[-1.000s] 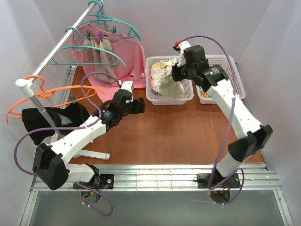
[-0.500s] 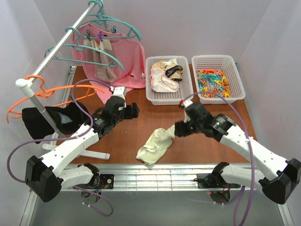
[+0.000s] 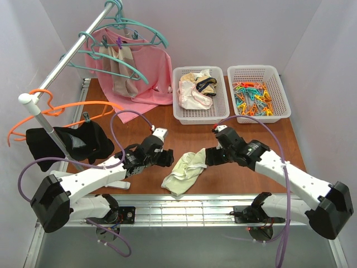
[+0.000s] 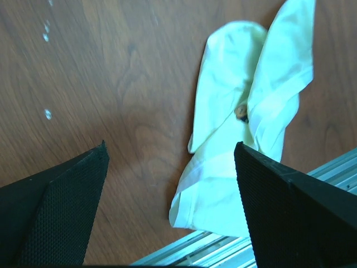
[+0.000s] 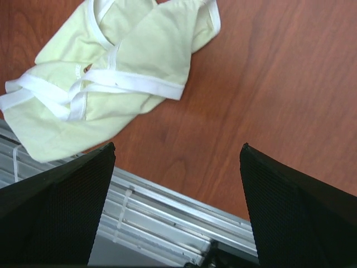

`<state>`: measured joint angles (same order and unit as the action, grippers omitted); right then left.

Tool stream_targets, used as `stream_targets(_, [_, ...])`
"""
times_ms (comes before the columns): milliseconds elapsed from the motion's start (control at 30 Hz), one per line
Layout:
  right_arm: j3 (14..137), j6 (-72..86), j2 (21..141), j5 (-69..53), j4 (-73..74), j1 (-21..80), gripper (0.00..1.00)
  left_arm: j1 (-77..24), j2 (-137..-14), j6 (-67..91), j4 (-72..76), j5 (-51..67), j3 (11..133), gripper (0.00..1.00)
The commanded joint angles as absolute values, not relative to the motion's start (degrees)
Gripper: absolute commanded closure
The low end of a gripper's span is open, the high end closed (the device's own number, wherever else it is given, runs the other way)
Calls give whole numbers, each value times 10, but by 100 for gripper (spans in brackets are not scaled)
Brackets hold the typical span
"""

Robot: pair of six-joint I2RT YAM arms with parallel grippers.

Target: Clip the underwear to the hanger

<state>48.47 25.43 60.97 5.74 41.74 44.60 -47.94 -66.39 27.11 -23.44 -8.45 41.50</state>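
The underwear (image 3: 184,170), pale cream-yellow briefs with white edging, lies crumpled on the brown table at its near edge. My left gripper (image 3: 165,158) stands open just left of it, and the left wrist view shows the underwear (image 4: 245,111) ahead of and partly under the right finger. My right gripper (image 3: 208,157) stands open just right of it, holding nothing; the underwear (image 5: 111,72) lies ahead and to the left of its fingers. A teal hanger (image 3: 146,29) hangs with others on the rail at the back left, far from both grippers.
A white basket (image 3: 201,119) of other underwear and a basket (image 3: 259,68) of coloured clips stand at the back. A pink garment (image 3: 156,72), an orange hanger (image 3: 61,109) and a black garment (image 3: 67,142) hang on the rack at the left. A metal rail (image 3: 212,204) borders the table's near edge.
My right gripper carried the underwear from the basket down to the near table edge, opened and let it go. The left arm swung toward the near edge, up to the underwear.
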Motion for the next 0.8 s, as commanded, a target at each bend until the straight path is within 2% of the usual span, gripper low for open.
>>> stream_targets(0, [468, 272, 649, 35, 311, 447, 19, -504, -657, 291, -236, -89, 378, 19])
stream_targets(233, [475, 259, 750, 26, 230, 433, 23, -531, -634, 331, -251, -105, 342, 26])
stream_targets(500, [458, 260, 798, -13, 190, 399, 31, -575, -609, 362, -261, -89, 317, 33])
stream_targets(767, [439, 262, 828, -61, 173, 396, 50, -606, -588, 410, -272, -83, 281, 37])
